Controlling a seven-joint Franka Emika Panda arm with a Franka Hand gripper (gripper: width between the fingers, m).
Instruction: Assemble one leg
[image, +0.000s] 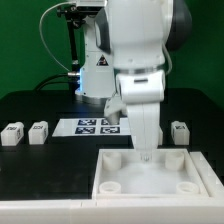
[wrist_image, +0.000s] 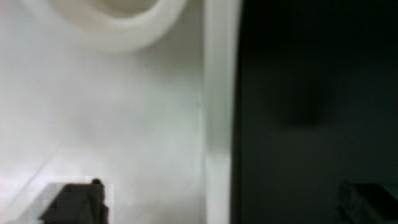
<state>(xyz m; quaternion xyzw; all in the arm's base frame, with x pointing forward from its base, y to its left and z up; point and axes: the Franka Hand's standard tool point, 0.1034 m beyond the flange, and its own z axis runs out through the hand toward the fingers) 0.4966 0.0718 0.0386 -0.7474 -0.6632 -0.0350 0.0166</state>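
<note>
black table (image: 40, 172), green wall (image: 20, 45) behind; white tray (image: 150, 183), loose legs (image: 38, 130)

White tray (image: 172, 178) on black table (image: 40, 172), marker board (image: 98, 125) behind it

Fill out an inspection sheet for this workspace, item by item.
Surface: black table, nothing spilled seen.
Job's things: four legs loose on the table, two at the exterior view's left, two at its right; white tray in front, its visible sockets empty.
Clutter: marker board lying flat; nothing else seen.
Grippers: gripper open, fingers wide apart, holding nothing, over the tray's edge.
Cables: black cable looping behind the arm, off the table.
Surroundings: green wall; nothing else seen.
</note>
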